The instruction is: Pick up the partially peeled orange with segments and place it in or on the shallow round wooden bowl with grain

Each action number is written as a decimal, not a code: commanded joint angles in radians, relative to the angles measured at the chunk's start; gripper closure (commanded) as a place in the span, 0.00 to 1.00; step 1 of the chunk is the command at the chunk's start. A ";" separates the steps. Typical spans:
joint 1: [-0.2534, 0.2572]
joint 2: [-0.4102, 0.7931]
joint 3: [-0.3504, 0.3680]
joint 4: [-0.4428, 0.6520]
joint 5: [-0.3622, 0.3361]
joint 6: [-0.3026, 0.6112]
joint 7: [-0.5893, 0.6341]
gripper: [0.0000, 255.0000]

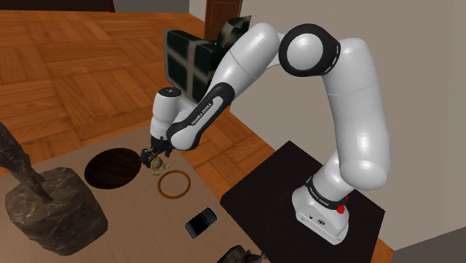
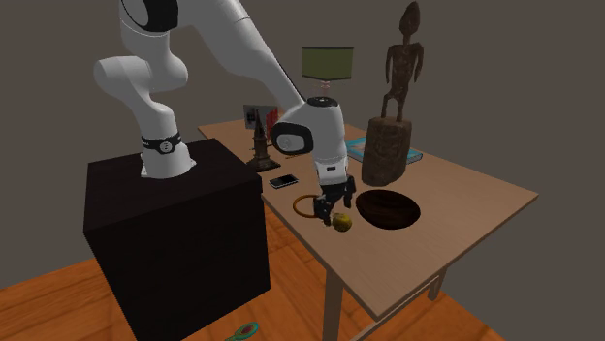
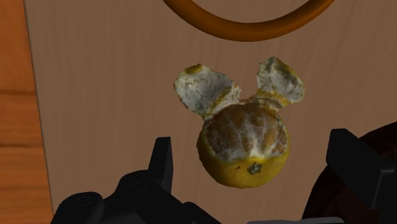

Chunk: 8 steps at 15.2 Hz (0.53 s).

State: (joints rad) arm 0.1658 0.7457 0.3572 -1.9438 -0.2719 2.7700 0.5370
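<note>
A: So, where is the hand (image 1: 152, 158)?

B: Low over the desk (image 2: 465, 194), its 2 fingers (image 3: 163, 162) spread wide and gripping nothing. The partially peeled orange (image 3: 245, 149) sits on the desk between them with a gap on each side. Its peel flaps are turned toward the brown ring (image 1: 174, 184).

A: And the target?

B: The dark wooden bowl (image 2: 390, 209) lies just beside the orange, on the side away from the ring, and it's empty.

A: Which step, then?

B: The grasp, I'd judge: lined up, not yet closed. The next move calls for closing on the fruit's round body rather than the loose flaps. Then it's a straight lift, a short carry across and a release low over the bowl.
</note>
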 commanded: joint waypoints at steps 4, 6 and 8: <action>0.020 0.050 -0.019 0.029 -0.012 0.026 0.006 0.00; 0.020 0.050 -0.019 0.029 -0.011 0.026 0.006 0.00; 0.020 0.050 -0.019 0.029 -0.011 0.026 0.006 0.00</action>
State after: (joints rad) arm 0.1858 0.7956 0.3381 -1.9145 -0.2832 2.7958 0.5428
